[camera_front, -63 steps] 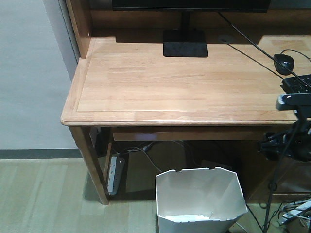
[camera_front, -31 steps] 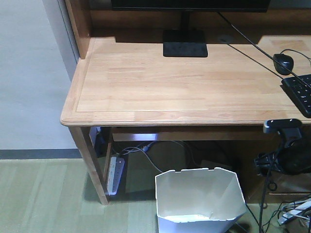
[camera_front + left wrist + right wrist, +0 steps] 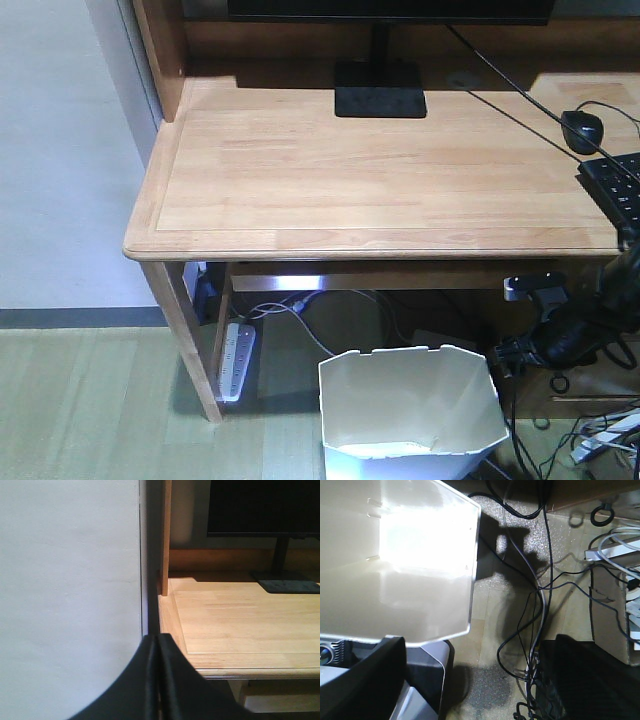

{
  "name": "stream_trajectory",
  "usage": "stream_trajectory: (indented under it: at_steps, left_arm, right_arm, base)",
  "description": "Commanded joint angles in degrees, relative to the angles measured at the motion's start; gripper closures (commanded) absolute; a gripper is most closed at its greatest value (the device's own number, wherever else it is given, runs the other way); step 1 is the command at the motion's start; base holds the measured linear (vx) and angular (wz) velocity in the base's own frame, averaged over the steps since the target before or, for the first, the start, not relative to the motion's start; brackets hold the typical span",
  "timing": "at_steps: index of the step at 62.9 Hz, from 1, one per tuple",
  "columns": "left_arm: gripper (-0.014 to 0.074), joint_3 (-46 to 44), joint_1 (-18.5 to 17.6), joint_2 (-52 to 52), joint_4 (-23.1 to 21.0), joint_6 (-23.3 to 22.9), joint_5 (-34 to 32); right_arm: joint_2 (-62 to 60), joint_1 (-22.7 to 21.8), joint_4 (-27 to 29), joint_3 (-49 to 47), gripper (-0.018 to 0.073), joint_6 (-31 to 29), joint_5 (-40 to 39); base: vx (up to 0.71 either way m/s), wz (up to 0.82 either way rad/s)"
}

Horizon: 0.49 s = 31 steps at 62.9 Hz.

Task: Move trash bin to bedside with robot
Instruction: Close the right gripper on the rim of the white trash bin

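Presently, right gripper (image 3: 477,647): jaws wide, empty, just beside the trash bin (image 3: 410,400), which stands at lower centre of the front view under the desk (image 3: 380,190). Left gripper (image 3: 159,680): pinched closed, empty. Step, as judged: approach. Next: straddle its right-hand wall, then close. Bedside out of view.

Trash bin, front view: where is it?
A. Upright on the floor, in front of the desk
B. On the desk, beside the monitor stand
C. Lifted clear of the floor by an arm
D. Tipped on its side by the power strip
A: the bin stands upright, mouth open upward, on the floor just below the front edge of the desk.
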Motion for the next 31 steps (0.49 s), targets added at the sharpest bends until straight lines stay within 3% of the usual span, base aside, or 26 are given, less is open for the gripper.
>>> stream_trajectory:
  at_steps: [1,31]
  left_arm:
    - [0.0602,1.58,-0.17,-0.56,-0.17,-0.52,-4.47]
    - [0.0602,1.58,-0.17,-0.56,-0.17,-0.52,-4.47]
  right_arm:
    - [2.33,-0.38,0.09,-3.77,-0.0002,-1.04,-1.38]
    - [18.31,-0.38,0.09,-14.80,0.0050,-6.49,-1.35]
  base:
    - [0.00,0.00]
    - [0.00,0.00]
